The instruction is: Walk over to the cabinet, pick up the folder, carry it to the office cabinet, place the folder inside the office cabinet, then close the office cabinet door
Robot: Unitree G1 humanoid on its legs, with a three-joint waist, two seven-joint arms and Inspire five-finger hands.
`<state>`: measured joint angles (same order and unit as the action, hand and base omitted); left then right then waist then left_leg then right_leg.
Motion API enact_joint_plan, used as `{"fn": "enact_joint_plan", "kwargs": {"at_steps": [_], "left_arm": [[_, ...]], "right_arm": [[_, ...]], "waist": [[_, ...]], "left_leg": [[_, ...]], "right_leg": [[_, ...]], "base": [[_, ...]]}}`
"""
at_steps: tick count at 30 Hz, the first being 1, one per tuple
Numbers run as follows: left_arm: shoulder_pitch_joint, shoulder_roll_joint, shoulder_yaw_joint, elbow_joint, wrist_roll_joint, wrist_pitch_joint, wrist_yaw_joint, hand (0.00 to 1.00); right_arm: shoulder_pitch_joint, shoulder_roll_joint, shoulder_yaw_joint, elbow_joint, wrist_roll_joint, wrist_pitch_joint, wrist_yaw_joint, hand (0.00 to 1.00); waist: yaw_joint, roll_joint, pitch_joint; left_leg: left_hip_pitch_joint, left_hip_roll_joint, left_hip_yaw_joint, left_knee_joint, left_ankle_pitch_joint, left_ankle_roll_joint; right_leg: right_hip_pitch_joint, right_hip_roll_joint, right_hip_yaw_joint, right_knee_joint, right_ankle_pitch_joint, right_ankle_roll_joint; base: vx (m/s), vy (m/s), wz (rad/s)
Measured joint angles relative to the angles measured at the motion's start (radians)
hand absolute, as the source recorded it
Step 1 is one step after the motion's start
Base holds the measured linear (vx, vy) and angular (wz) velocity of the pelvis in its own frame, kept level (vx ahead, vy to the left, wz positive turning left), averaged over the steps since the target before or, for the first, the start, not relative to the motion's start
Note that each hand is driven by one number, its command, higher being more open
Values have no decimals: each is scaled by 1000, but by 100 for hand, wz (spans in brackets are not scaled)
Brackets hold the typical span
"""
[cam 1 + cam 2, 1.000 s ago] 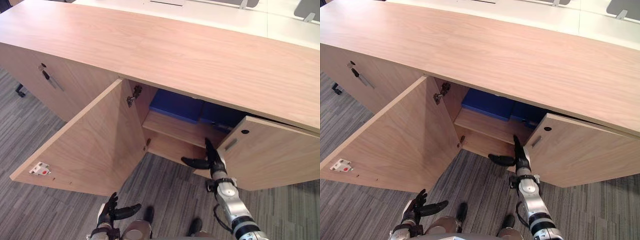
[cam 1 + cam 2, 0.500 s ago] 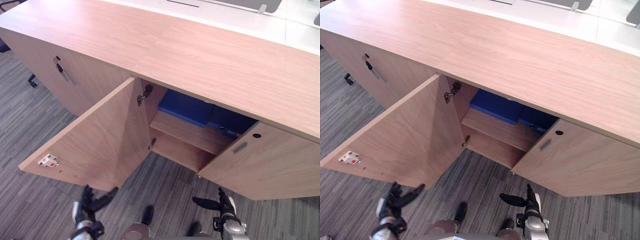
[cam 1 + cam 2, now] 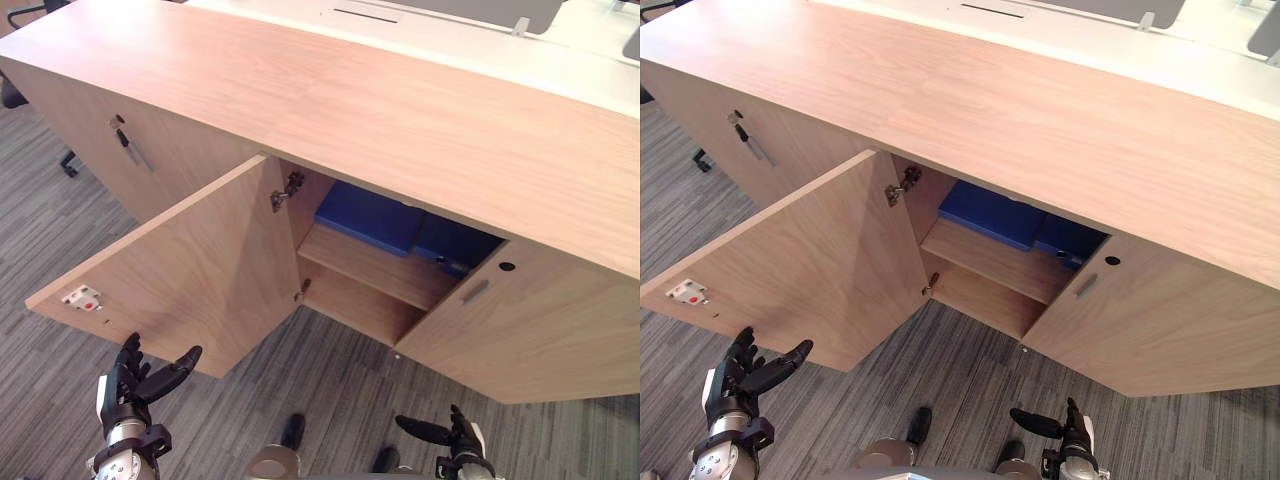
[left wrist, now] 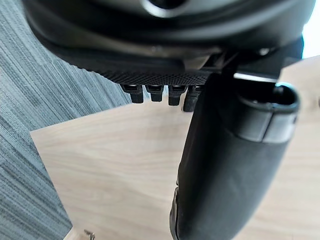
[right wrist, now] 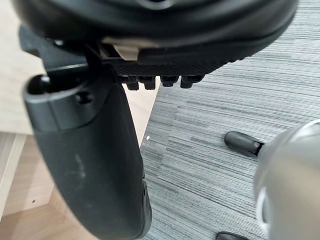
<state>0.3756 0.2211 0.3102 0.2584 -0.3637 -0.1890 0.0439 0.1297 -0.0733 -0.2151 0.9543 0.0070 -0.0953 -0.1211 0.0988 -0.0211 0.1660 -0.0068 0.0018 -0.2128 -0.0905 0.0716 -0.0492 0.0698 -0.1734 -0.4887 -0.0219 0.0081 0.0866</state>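
the long wooden office cabinet (image 3: 400, 110) stands on grey striped carpet (image 3: 330, 380), with one of its doors open. the left door (image 3: 190, 270) swings wide out toward the robot, showing a metal hinge (image 3: 285, 190) at its inner edge and a small white and red latch plate (image 3: 82, 297) at its outer corner. the right door (image 3: 540, 330) stands shut, with a slim handle (image 3: 476, 291) and a dark round lock hole (image 3: 507, 267) near its free edge.

between the two doors the compartment is exposed. the blue folder (image 3: 365, 215) lies flat on the upper shelf (image 3: 370, 265), tucked under the cabinet top and touching neither hand. just beside it, further into the shade behind the right door, sits a darker blue shape (image 3: 455, 243), possibly a second folder, though the shadow makes that hard to tell.

the left hand (image 3: 135, 375) hovers low in front of the outer end of the left door, fingers straight and spread, thumb held out to the side, holding nothing. its wrist view shows the door's pale wood panel (image 4: 115, 165) close past the fingertips. the right hand (image 3: 455, 438) is low over the carpet in front of the right door, well apart from it, fingers extended and thumb pointing away, also empty. further left on the cabinet front a key (image 3: 122, 135) hangs from a closed door's lock.
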Motion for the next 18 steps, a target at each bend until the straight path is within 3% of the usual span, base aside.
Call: {"fn": "enact_joint_plan", "kwargs": {"at_steps": [9,18], "left_arm": [[47,-94,-28,-56,6,-13,-26,100],[41,-138,20,-55,0,-13,-19,100]], "right_arm": [[11,1,-43,0,0,17,5,100],[17,35,-63,0,0,23,-2,100]], "waist": [[-8,9,-25],[-2,8,-32]], "left_leg": [[23,22,53,-1,-9,-7],[35,11,-14,-2,0,-4]], "right_leg": [[-8,17,49,4,2,-12],[39,10,-20,6,-10,-5]], "base": [[-12,-11,-18],[-27,-22,22]]}}
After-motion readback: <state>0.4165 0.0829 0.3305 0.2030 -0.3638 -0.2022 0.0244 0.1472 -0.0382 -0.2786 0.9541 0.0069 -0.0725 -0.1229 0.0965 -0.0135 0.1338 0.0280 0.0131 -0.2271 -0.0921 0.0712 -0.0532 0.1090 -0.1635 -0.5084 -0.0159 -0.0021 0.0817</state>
